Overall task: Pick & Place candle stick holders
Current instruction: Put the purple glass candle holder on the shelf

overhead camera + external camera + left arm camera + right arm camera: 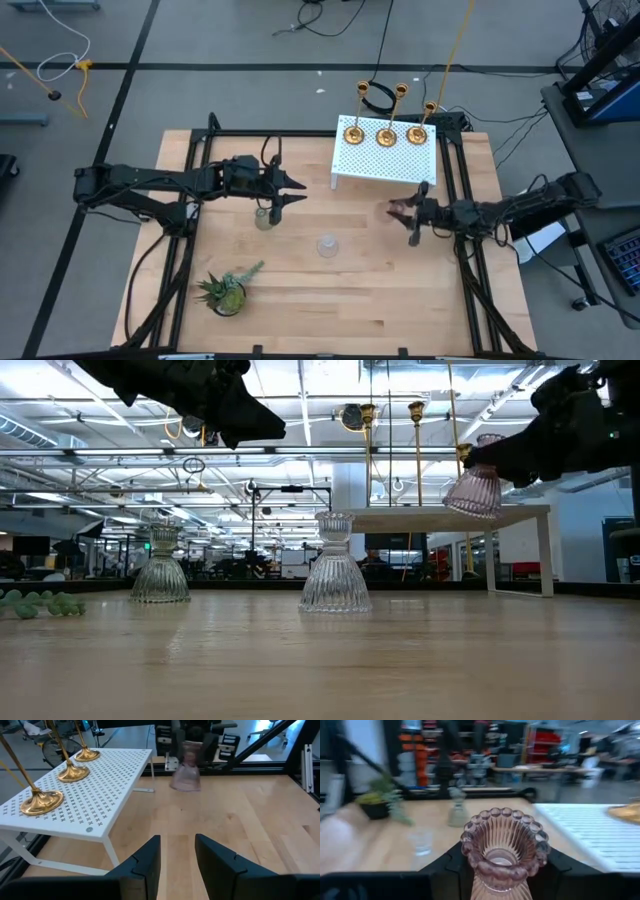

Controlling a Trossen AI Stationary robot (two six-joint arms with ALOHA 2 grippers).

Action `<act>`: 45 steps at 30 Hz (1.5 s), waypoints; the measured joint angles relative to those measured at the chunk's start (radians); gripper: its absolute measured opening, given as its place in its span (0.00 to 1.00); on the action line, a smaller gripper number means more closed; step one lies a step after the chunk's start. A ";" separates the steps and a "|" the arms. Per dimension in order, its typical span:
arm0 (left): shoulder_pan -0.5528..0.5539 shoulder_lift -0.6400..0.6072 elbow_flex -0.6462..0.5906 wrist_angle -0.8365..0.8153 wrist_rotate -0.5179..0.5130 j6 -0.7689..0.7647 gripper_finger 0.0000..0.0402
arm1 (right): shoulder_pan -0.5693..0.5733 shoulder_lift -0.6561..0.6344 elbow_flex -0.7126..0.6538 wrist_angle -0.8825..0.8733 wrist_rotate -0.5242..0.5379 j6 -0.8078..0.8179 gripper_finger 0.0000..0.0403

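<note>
Right end effector was gripping the pink glass holder, lifted off the table. Left end effector hung empty, fingers parted, above the greenish holder.

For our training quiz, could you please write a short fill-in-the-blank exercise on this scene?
1. The right end effector holds the ___ glass holder off the table.
2. ___ brass holders stand on the white shelf.
3. The left end effector is ___.

Missing words: pinkish; three; empty
</note>
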 joint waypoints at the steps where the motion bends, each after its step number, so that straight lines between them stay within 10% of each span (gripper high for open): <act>1: 0.000 0.000 0.000 0.000 0.000 0.000 0.32 | -0.006 0.000 0.014 -0.013 0.032 -0.021 0.31; 16: 0.000 0.000 0.000 -0.009 0.000 0.017 0.32 | -0.062 -0.009 0.281 -0.029 0.910 -0.412 0.31; 45: 0.000 0.000 0.000 0.016 0.000 0.016 0.32 | -0.569 0.025 0.115 -0.084 0.324 0.064 0.32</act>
